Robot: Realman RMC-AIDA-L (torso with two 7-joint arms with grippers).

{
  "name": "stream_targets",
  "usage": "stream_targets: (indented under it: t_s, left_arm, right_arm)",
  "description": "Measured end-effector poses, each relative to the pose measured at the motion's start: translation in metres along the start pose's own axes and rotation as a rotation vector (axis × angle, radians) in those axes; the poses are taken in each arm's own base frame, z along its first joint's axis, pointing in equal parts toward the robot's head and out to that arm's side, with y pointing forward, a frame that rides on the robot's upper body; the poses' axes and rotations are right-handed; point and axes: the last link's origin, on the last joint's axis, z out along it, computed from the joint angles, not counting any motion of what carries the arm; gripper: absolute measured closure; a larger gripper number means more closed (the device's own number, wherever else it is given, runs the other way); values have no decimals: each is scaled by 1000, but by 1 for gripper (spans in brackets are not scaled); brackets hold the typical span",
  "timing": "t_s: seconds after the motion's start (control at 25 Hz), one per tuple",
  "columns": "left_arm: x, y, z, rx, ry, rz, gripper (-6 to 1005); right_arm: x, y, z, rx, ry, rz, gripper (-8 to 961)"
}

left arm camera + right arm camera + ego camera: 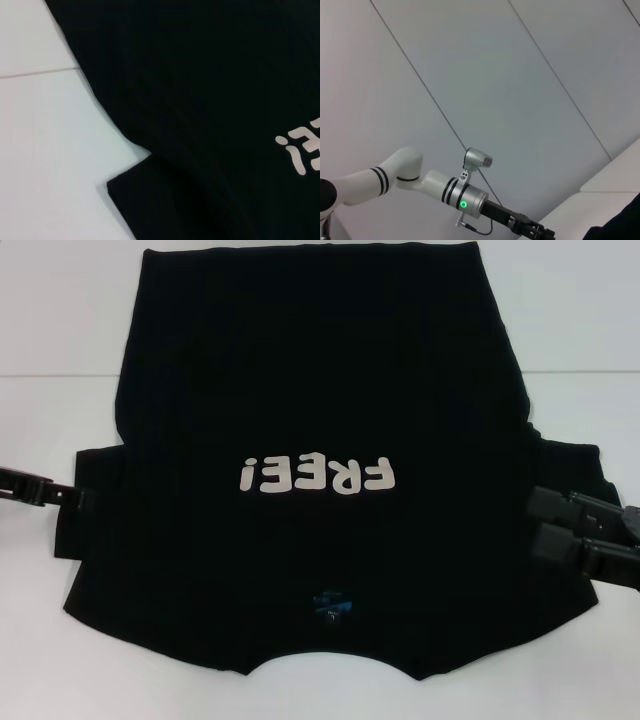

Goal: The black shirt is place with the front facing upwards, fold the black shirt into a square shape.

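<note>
Black shirt [320, 420] lies flat, centre frame; left tool [70, 498] at left sleeve, right tool [560, 525] at right sleeve, jaws wide; left tool state: cannot tell.

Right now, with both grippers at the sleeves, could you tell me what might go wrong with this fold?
The left gripper sits at the very edge of the black shirt, so the sleeve may slip free when lifted. The right gripper reaches further in, so the folds could come out uneven. The right tool is open and holds no cloth; whether the left one is open or closed, I cannot tell.
</note>
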Motion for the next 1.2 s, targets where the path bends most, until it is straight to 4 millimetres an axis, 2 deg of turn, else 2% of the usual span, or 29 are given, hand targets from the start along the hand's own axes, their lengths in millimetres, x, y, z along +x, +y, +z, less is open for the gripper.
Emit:
stream_targets:
  t_s: [0.56, 1.2]
  left_arm:
    - [-4, 4, 15, 34, -81, 27, 219]
    - [-5, 8, 17, 22, -101, 16, 220]
  right_arm:
    - [2, -2, 7, -1, 3, 7, 25]
    - [6, -1, 6, 4, 3, 14, 25]
